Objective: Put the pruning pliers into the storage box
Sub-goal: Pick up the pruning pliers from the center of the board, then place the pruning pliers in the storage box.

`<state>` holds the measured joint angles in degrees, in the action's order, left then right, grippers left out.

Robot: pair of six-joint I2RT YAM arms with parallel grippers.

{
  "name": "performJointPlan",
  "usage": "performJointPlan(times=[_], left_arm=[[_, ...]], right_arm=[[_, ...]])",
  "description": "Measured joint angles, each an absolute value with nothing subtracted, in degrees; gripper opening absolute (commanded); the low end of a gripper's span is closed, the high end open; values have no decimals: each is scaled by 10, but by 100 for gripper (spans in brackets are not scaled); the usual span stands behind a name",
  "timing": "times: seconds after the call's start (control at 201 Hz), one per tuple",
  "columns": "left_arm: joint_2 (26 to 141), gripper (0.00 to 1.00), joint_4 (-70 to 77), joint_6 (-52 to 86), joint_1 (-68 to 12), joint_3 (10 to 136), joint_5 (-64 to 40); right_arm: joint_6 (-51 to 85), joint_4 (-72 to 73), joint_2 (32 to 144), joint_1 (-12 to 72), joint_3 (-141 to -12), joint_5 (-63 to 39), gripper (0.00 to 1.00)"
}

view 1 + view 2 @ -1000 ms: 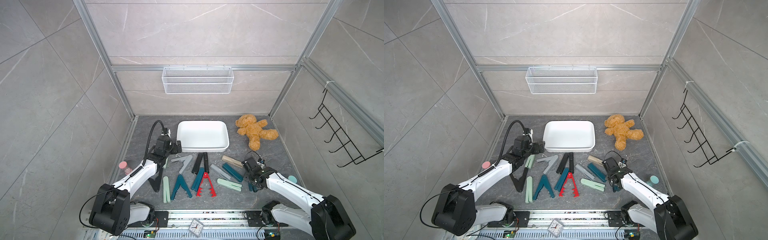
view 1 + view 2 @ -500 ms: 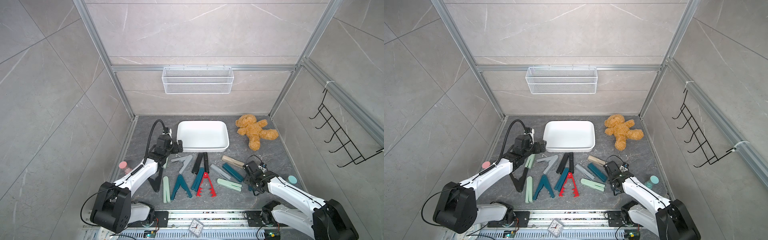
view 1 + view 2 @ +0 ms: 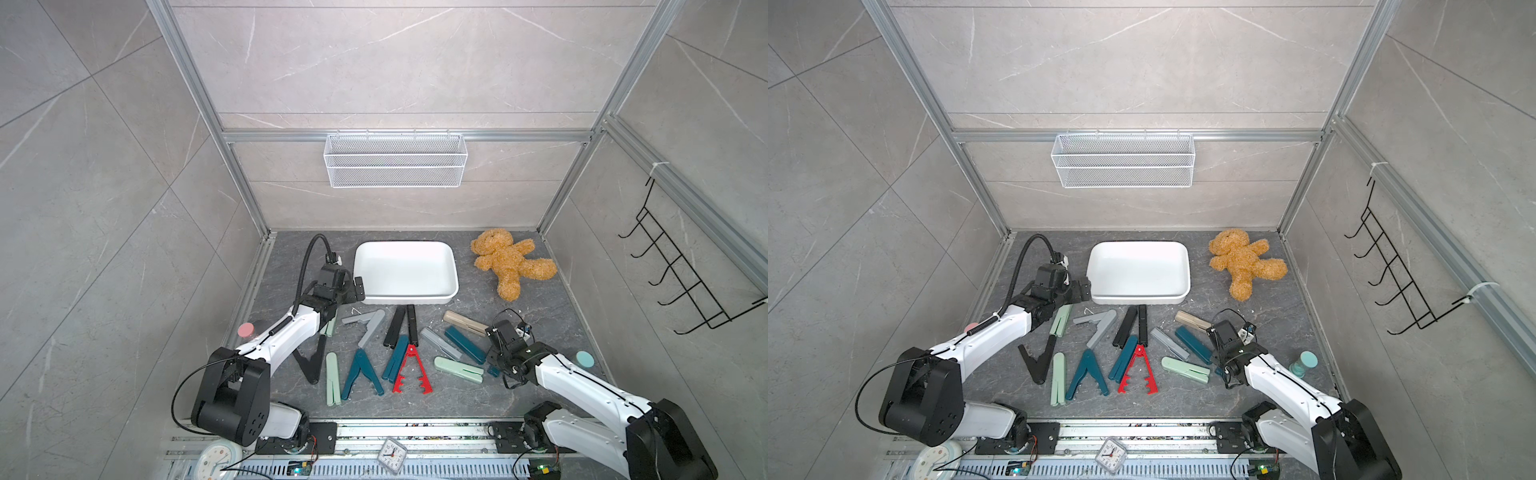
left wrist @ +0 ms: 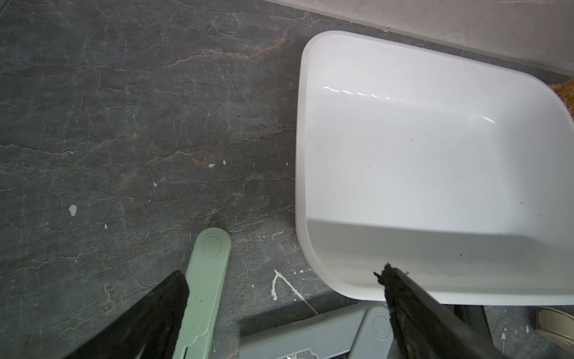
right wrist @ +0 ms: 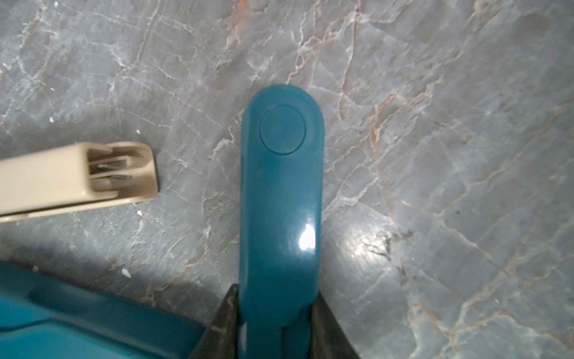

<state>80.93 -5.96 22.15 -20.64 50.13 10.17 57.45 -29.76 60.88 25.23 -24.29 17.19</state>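
**A:** What lies nearest?

**B:** A small square clock [image 3: 392, 455] on the front rail. Behind it the pruning pliers [image 3: 1086, 372] are spread flat on the dark bench [image 3: 540, 324], between the two arms. A toothed red pair [image 3: 411, 370] is near the middle and a black V-shaped pair [image 3: 311, 361] is on the left.

**A:** And the right arm?

**B:** The right end effector [image 5: 275, 303] is down at the right end of that spread. It is clenched on the dark teal pliers [image 5: 279, 202]. In the wrist view its fingers press both flanks, and the round hinge end sticks out ahead. I cannot tell if the tool is off the bench, because the wrist hides most of it in both top views. The beige pliers [image 5: 77, 177] lie near it, not touching.

**A:** The left?

**B:** Farther back, the left end effector [image 4: 282, 276] is released, jaws wide, with nothing between them. One finger is just beside the mint green pliers [image 4: 206, 279]. The other is at the near left corner of the storage box [image 4: 299, 186]. The grey pliers [image 4: 326, 332] lie just in front of that corner.

**A:** Beyond that?

**B:** The storage box stands on the bench behind the spread, and every pair lies in front of it. A brown teddy bear [image 3: 509, 264] sprawls to its right. A white wire basket [image 3: 395, 160] hangs on the back wall.
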Motion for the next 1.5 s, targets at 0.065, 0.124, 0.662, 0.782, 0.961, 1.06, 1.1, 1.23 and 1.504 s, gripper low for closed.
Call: performJointPlan(times=[0.065, 0.124, 0.662, 0.782, 0.961, 1.06, 1.1, 1.23, 1.504], left_arm=[[810, 100, -63, 224, -206, 501, 102], [810, 100, -63, 226, -206, 501, 102], [914, 93, -81, 244, -172, 591, 70], [944, 82, -83, 244, -172, 618, 53], [985, 67, -93, 240, -172, 654, 32], [999, 63, -98, 240, -172, 664, 29], [1004, 61, -101, 240, -172, 667, 29], [1015, 55, -108, 241, -172, 668, 29], [1016, 55, -119, 241, -207, 667, 61]], right_arm=[[575, -300, 605, 252, -243, 174, 33], [575, -302, 601, 252, -243, 176, 27], [498, -362, 560, 252, -398, 217, 20], [463, -343, 609, 252, -443, 211, 20], [398, -288, 708, 252, -526, 185, 20], [361, -260, 774, 252, -589, 163, 20], [349, -250, 797, 252, -613, 153, 20], [314, -226, 872, 255, -693, 121, 20], [254, -228, 1071, 264, -877, 76, 21]])
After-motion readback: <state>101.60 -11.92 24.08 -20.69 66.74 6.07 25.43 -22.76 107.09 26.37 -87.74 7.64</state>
